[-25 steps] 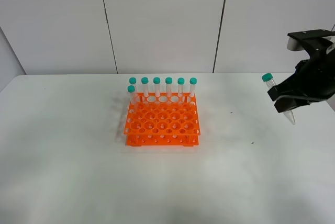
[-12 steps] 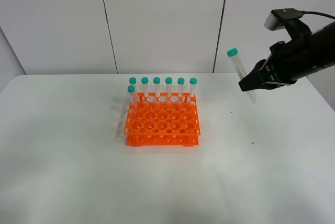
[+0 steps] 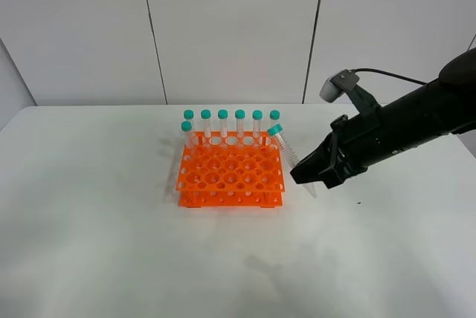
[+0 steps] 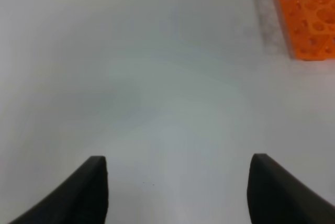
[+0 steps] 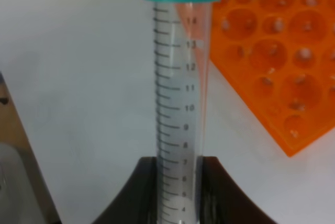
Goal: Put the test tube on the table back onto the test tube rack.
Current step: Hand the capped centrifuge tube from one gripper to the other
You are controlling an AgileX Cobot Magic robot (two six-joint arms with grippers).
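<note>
Far left, outside the high camera's frame: the left gripper (image 4: 178, 195), seen only from its own wrist camera; jaws spread wide, gripping nothing, with bare white table (image 4: 157, 77) between the two dark fingers (image 4: 89, 192); both fingers cut off by the picture's edge; at the margin of that view, one blurred corner of the orange test tube rack (image 4: 309, 20).

Left of centre in the high view: the rack standing flat on the table, with seven capped tubes (image 3: 223, 125) upright in it, six along the back row and one in the next row at the left end; front holes too small to tell apart clearly.

Just right of the rack: the test tube (image 3: 286, 147), off the table and in no hole; tilted, its teal cap (image 3: 275, 130) leaning toward the rack's right rear corner, close to the last back-row tube; impossible to tell whether directly over the rack's edge or just beside it.

Further right: the right gripper (image 3: 306, 173) on its black arm (image 3: 401, 132), jaws closed tight on the tube's lower part; upper length and cap sticking out well beyond the jaws. In the right wrist view, graduation marks (image 5: 167, 77) legible from the cap down to the fingers; below that, the tube hidden by the fingers and the picture's edge; pointed tip only a faint pale smear under the gripper in the high view.
</note>
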